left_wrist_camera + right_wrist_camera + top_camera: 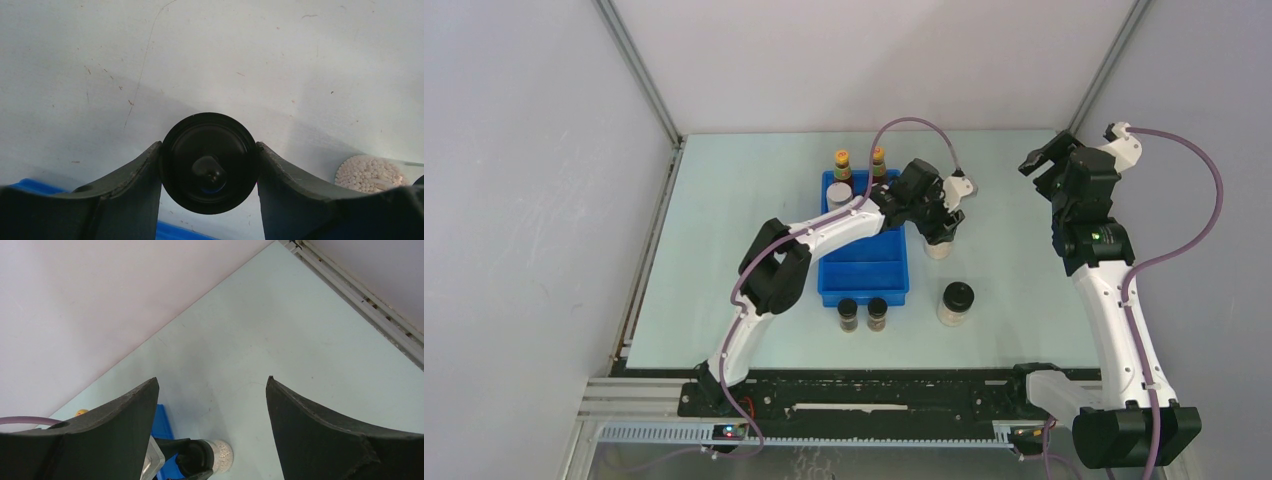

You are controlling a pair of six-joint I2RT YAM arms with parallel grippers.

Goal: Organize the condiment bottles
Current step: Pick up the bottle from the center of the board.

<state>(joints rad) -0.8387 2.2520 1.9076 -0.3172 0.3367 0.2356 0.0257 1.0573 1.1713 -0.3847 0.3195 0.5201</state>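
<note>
Left tool (209, 150) grasps black-lidded jar (209, 162) beside tray's (864, 272) right edge; right tool (212, 380) hangs released by tabletop's (1004, 200) upper-right corner.

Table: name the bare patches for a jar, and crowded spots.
Bare: the wide stretch left of the blue tray; the far right, toward the right arm. Crowded: the tray's front, by the tiny dark jars and loose black-lidded jar.

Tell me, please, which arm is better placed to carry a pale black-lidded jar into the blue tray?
Left. The left tool is shut on a black-lidded jar beside the blue tray; the right tool hangs open and empty, farther away.
</note>
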